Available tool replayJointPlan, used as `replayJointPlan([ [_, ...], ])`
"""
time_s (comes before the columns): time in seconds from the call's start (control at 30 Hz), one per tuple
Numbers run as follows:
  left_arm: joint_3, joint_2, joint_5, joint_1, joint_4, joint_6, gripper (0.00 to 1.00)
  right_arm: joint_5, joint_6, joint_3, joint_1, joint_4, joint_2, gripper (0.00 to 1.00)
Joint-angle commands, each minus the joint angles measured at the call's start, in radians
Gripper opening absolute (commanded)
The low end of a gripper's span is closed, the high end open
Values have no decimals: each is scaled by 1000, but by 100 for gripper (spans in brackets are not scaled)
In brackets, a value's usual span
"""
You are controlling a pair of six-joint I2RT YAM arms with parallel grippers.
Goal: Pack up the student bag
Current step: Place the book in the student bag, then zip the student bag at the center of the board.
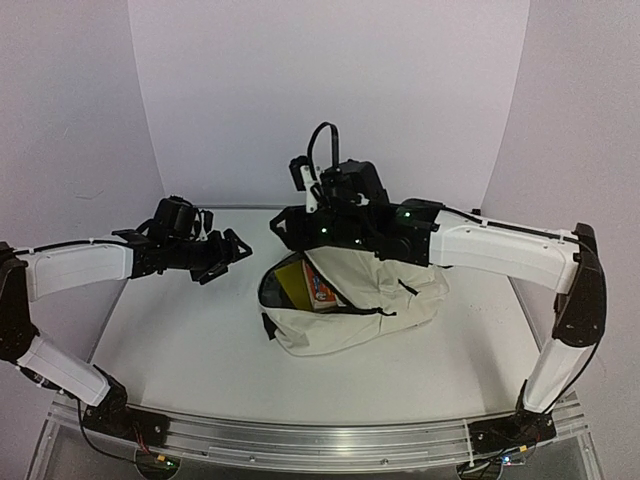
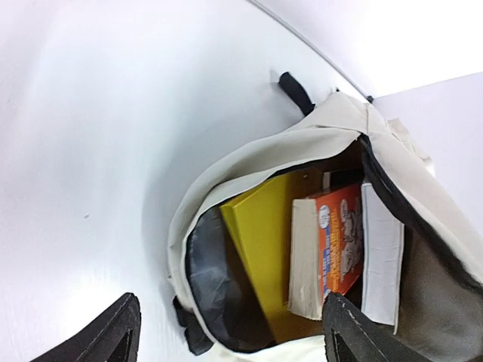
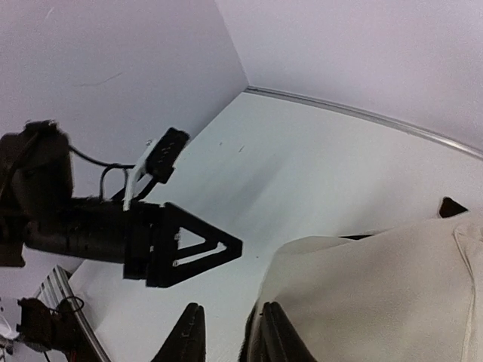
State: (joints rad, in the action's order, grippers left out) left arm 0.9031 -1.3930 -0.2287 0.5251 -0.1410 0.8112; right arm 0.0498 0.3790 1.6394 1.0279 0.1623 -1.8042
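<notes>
On the white table (image 1: 180,340) the cream student bag (image 1: 340,325) gapes; left gripper (image 2: 230,324) wide, empty; right gripper (image 3: 230,332) near-closed, grip unclear.

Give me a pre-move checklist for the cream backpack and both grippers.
1. Cream fabric backpack zipped shut: not ok, its mouth gapes toward the left arm.
2. Flat yellow book and orange-covered paperback inside the mouth: ok.
3. Left gripper open, empty, apart from the backpack: ok.
4. Right gripper jaws parted at the backpack's upper edge: ok.
5. Fabric free of the right fingers: cannot tell.
</notes>
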Motion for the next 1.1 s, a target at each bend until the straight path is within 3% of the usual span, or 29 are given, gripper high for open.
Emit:
replayJointPlan([
  [0.0,-1,53,31,-15,-71,-4,84,-11,-65,36,89,-92,-24,41],
  [0.03,-2,49,17,-18,-70,-1,85,-21,-71,42,96,-92,-23,52],
  [0.13,-17,36,-21,-22,-50,16,88,-7,-77,29,101,-92,6,69],
  [0.3,-77,8,-59,-23,15,76,91,178,-63,-54,83,-53,112,94],
  [0.47,-110,-60,-172,-20,135,111,89,136,15,-150,-76,9,170,96],
  [0.6,-104,-140,-222,-12,190,121,80,102,41,-225,-173,36,219,96],
  [1.0,-30,-351,-290,-2,278,139,57,70,88,-355,-268,55,300,97],
  [1.07,-27,-371,-306,-2,305,147,49,70,92,-365,-269,57,306,97],
])
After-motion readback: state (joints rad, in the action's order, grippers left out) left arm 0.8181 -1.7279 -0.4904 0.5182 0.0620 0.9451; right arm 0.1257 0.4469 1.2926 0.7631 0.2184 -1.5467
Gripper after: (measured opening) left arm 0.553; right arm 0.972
